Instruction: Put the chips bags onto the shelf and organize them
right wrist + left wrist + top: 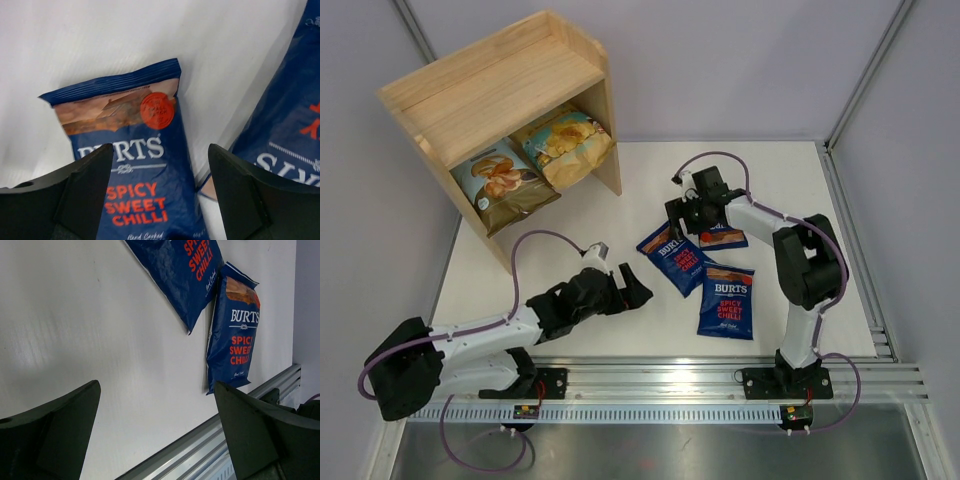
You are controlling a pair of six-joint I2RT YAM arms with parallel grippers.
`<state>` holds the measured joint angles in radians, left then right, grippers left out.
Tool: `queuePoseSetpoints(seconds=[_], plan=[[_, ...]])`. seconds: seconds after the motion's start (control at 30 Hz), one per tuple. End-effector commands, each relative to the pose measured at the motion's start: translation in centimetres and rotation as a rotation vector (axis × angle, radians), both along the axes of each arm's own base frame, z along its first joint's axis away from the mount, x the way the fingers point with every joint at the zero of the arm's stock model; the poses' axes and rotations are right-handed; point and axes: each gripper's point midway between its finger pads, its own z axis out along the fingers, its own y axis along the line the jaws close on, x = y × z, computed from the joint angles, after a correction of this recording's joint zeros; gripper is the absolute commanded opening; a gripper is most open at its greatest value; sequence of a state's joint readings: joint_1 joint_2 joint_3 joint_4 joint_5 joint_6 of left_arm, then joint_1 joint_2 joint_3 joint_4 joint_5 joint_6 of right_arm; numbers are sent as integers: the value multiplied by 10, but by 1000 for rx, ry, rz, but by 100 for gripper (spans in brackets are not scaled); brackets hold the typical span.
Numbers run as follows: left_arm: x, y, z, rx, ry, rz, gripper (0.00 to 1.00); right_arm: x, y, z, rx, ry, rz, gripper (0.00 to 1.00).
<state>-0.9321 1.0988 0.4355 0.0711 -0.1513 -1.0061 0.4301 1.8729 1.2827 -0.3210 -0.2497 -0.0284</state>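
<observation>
While right hand (160,167) gapes over Burts bag (125,150) | left hand (156,390) gapes

A white tabletop (790,180) sits between pale grey walls (720,60), framed by aluminium rails (670,375).

This is a robotics lab test cell: a bare white surface (770,190) is boxed in by plain grey panels (740,60) held in aluminium posts (868,70). The left arm (480,340) and right arm (810,265) are bolted to a slotted aluminium rail (660,375) along the near edge, with purple cables (513,270) looping off them. A small wooden shelf (490,85) stands at the far left.
</observation>
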Motion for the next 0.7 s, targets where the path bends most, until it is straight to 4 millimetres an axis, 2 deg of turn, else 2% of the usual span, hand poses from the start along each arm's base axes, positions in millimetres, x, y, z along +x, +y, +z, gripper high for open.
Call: queuePoseSetpoints(seconds=[0.0, 0.13, 0.17, 0.23, 0.27, 0.37, 0.4, 0.43, 0.5, 0.6, 0.67], plan=[[-2, 2, 11, -32, -44, -5, 99, 11, 6, -10, -22, 20, 47, 81], [-7, 10, 7, -6, -49, -10, 99, 5, 17, -24, 33, 68, 63, 62], [-8, 12, 5, 2, -48, -11, 99, 1, 16, -27, 43, 85, 50, 50], [-9, 15, 5, 6, -48, -9, 99, 3, 19, -25, 73, 57, 40, 44], [-9, 16, 4, 7, -49, -8, 99, -3, 19, -26, 93, 80, 6, 43], [-11, 21, 1, 9, -50, 1, 99, -6, 18, -21, 123, 69, -28, 27], [-11, 22, 0, 11, -51, 6, 99, -5, 20, -17, 140, 51, -41, 18], [-10, 23, 1, 9, -56, 13, 99, -5, 19, -14, 154, 45, -58, 16], [-9, 24, 2, 10, -64, 20, 99, -7, 21, 2, 212, 22, -110, 0], [-4, 19, 9, 5, -105, -2, 99, -15, 25, 27, 311, 10, -190, 1], [0, 10, 19, 1, -145, -35, 99, -12, 25, 53, 397, -32, -283, 0]])
